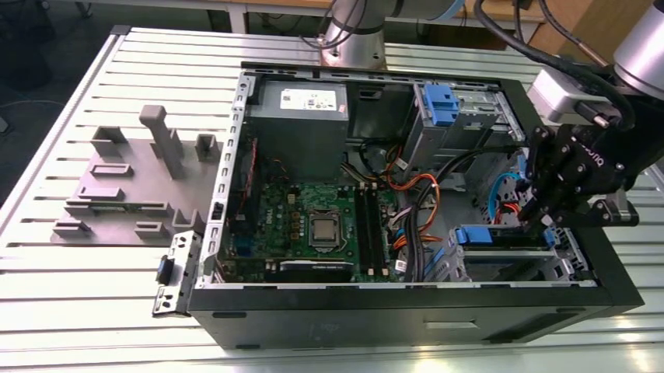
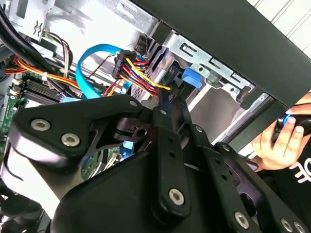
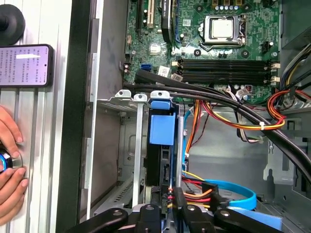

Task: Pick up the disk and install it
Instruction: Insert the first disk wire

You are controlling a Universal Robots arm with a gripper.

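Observation:
The disk stands on edge inside the lower drive cage of the open computer case, and I see only its dark narrow side. Its blue carrier tab is at the cage mouth, toward the motherboard. The tab also shows in the exterior view. My black gripper reaches down into the case over the cage's other end. In the first wrist view the gripper is still partly open around the disk, one finger on each flat side. Past the fingertips in the second wrist view is the blue tab.
Orange, yellow and blue cables crowd the disk's connector end. A second blue-tabbed drive sits in the upper bay beside the grey power supply. A person's hand and a phone lie outside the case wall. A grey fixture stands on the exterior view's left.

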